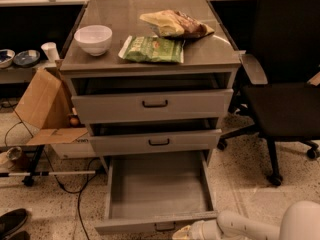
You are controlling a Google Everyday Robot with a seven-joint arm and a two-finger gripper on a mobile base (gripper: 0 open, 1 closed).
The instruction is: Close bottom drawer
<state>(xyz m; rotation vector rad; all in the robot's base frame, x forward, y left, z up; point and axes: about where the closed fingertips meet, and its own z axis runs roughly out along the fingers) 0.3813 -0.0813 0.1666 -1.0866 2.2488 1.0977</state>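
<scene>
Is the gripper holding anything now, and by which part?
Cannot tell: the gripper sits by the handle of the open bottom drawer, at the frame's edge.

We see a smooth white arm (250, 228) of rounded tubular segments, widening into a bulbous white housing (302, 221). Its gripper (183, 232), tinted pale cream, sits at the bottom edge, right of centre.

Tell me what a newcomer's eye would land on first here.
The bottom drawer stands pulled far out at the foot of the grey cabinet, its long tray exposed. The gripper, on a white arm, reaches in from the lower right corner, close to that drawer's front panel. On top of the cabinet sit a white bowl and a green bag.
</scene>
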